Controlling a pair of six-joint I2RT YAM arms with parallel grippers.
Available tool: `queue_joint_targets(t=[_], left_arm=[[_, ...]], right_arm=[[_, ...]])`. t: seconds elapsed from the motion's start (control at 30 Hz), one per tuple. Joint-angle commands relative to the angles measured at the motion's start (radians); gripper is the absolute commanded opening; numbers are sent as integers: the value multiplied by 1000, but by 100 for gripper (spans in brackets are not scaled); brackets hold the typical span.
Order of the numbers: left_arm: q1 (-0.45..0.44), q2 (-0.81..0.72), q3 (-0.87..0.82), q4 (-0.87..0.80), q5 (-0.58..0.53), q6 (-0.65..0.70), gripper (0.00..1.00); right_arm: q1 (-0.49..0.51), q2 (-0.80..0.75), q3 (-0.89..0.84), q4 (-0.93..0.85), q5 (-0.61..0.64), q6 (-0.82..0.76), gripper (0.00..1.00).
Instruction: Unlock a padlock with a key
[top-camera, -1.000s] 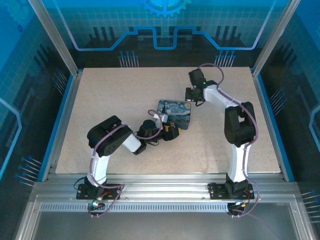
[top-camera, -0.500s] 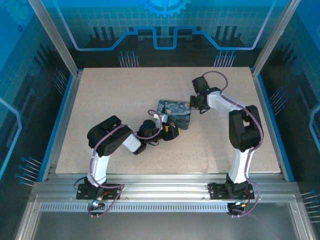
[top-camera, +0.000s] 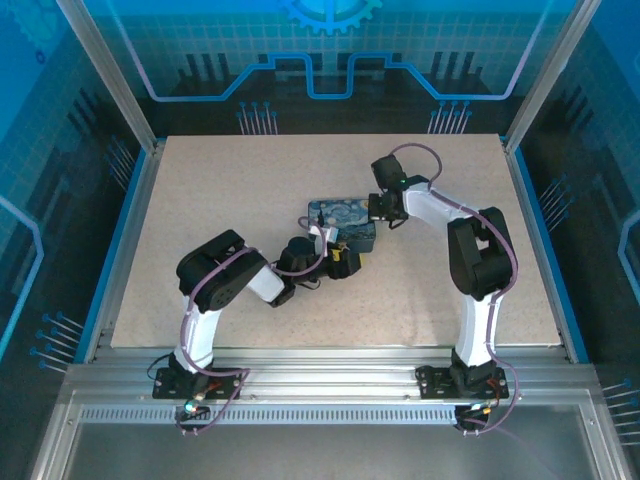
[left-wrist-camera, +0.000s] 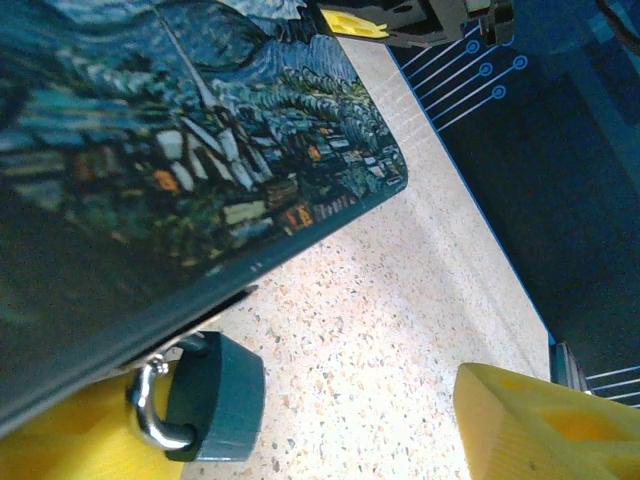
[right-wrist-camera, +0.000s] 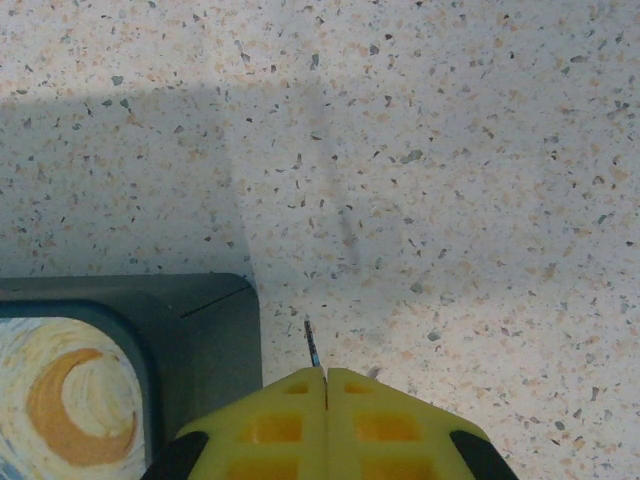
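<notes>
Two claws work around the rectangular blue tin box with a Starry-Night painted lid (top-camera: 345, 222), which sits mid-way across the speckled surface (top-camera: 220, 190).

Right claw (right-wrist-camera: 326, 376): yellow fingers pressed together, pinching the slim bluish-grey metal key (right-wrist-camera: 311, 345). Just its thin tip pokes out ahead, over bare surface just beside the tin's corner.

Left claw (left-wrist-camera: 330, 430): fingers wide apart, nothing clamped.

Small chunky padlock (left-wrist-camera: 218, 398): dark grey-teal body, bright silver shackle. It lies at the tin's lower edge, against one yellow finger and clear of the other. The shackle seems hooked under the tin's rim, but the join is in shadow. Keyhole not visible.

Judgement: the step in hand is bringing key to lock.
- The left claw should close on the lock body first, steady it and turn the keyhole toward the key.
- The right claw should approach slowly along the key's axis. So little blade is exposed that a slanted push could twist it in the grip.
</notes>
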Motion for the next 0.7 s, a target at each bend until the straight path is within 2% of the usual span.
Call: queue_joint_targets(t=[0.0,0.27,0.57,0.6,0.67], left_arm=[[13,8,-13,33,-5,2,65],[46,-14,-85,40,7,-10,50],[51,8,-44,7,25,-21,35],[51,10,-39,-3,23,-21,35],[53,13,-34,-21,22,-21,46]], right_arm=[[12,15,24,-1,-19,16,0],[13,12,24,3,-25,21,0],[24,3,24,1,-24,19,0],[25,1,22,3,-24,17,0],[25,3,17,3,-25,18,0]])
